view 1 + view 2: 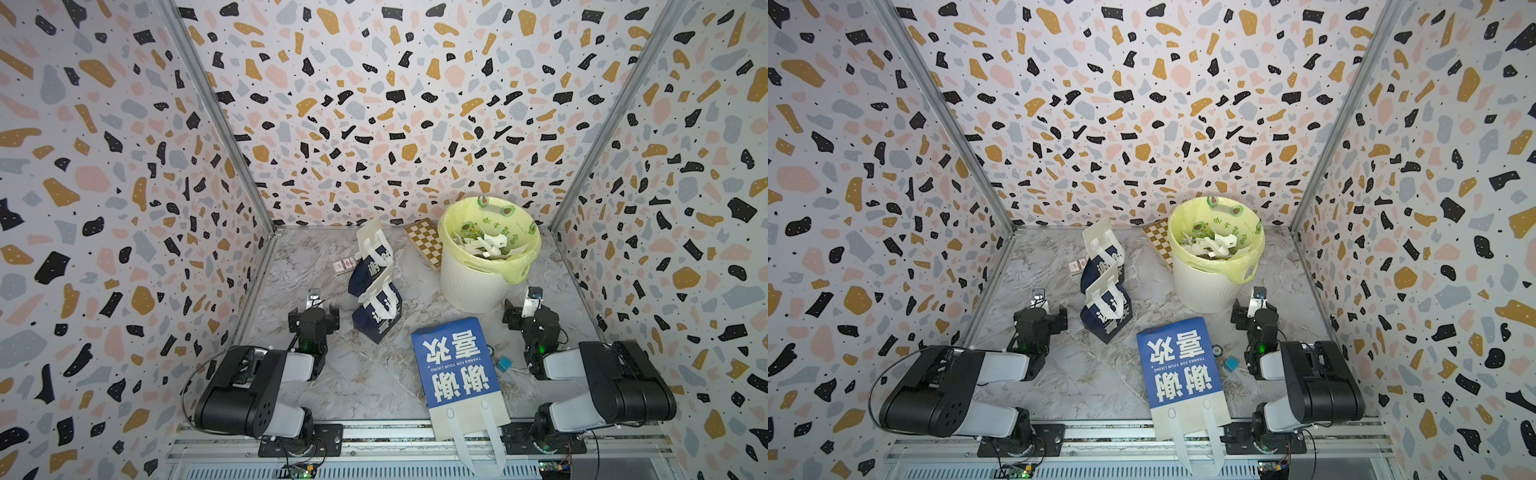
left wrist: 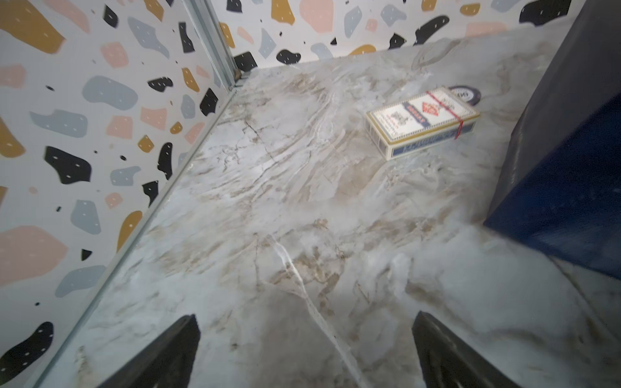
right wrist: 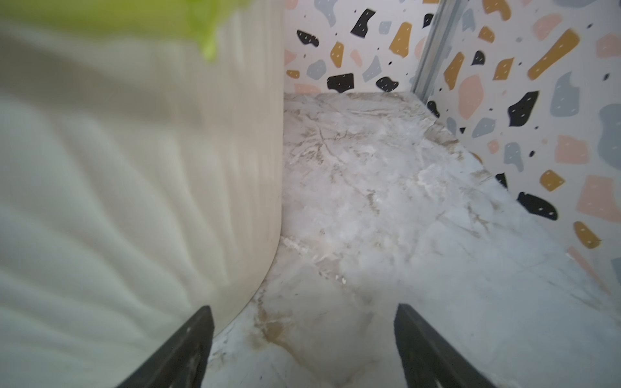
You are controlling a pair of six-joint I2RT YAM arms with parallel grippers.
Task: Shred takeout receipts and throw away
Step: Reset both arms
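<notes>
White torn strips – the takeout receipts (image 1: 490,246) – heaped inside the cream ribbed bin (image 1: 469,286), on its yellow-green liner (image 1: 448,227), far right on the marble table (image 1: 374,374). Left gripper (image 2: 305,315) low over bare marble, jaws spread wide, nothing between them, card box (image 2: 421,122) well ahead. Right gripper (image 3: 304,306) also parted and empty, just beside the bin's wall. Flat blue bag (image 1: 455,365) at the front edge, between the arms.

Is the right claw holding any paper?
No, in the right wrist view the right gripper stands open and empty, with only the marble table showing beneath it.
</notes>
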